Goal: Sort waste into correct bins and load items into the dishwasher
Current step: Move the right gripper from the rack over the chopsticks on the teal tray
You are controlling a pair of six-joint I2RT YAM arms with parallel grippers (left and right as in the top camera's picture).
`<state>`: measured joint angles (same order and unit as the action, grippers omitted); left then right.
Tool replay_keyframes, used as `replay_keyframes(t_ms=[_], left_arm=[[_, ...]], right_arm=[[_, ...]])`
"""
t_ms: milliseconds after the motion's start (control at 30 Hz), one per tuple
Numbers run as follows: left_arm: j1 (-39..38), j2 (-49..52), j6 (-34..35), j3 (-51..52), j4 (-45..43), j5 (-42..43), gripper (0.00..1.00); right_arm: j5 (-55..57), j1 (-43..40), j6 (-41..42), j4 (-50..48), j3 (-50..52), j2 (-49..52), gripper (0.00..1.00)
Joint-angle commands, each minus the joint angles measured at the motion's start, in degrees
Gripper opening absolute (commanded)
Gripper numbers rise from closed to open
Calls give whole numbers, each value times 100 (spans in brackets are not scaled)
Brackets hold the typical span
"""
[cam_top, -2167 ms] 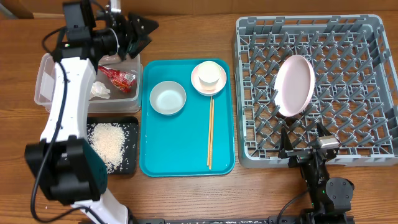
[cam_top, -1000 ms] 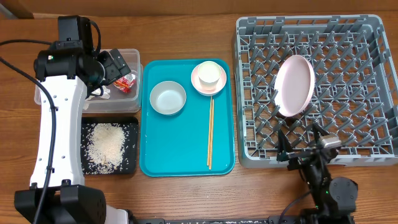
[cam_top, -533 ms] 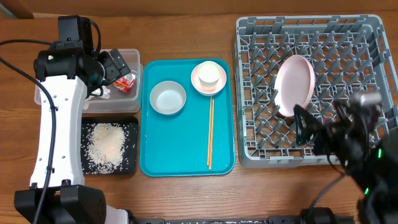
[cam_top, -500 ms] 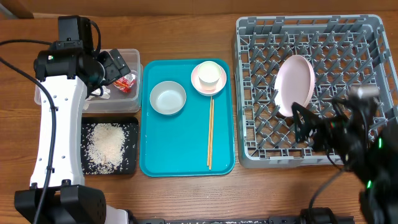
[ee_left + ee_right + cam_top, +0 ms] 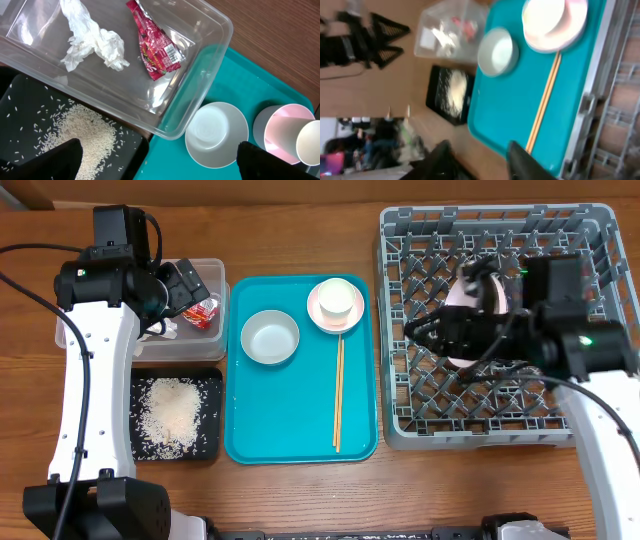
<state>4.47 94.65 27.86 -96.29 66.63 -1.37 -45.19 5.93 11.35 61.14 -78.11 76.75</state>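
Overhead: find left pincer gaping, empty, above tub, tissue and wrapper just beneath. Find right pincer partly closed, holding nothing, over rack, plate propped right behind, bowl well ahead.

Left wrist: see bowl beneath, nearer one of the wide fingertips, untouched.

Right wrist, blurred: spot bowl and chopsticks far ahead.

Judge bowl stiff, slick, breakable; grip one rim wall. Pinch chopsticks mid-length: light, prone to rolling.

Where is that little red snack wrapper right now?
Seen from overhead, the red wrapper lies at the left, inside the clear tub next to the crumpled tissue, with the black tray of rice beside the tub.
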Motion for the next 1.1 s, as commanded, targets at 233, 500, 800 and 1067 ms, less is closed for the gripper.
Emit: replay_keyframes(t_ms=[233,500,800,1067], left_arm=[[-37,-26,-127,-46,0,-55,100],[-37,-26,-127,-46,0,-55,100],[-37,-26,-127,-46,0,-55,100],[-37,-26,-127,-46,0,-55,100]], right_arm=[[3101,1956,1429,101,46,654,4],[3731,2822,1725,-116,170,927,4],[4028,3421,1718,-417,306,1331,25],[4682,3526,1390,-1069,811,1469,30]])
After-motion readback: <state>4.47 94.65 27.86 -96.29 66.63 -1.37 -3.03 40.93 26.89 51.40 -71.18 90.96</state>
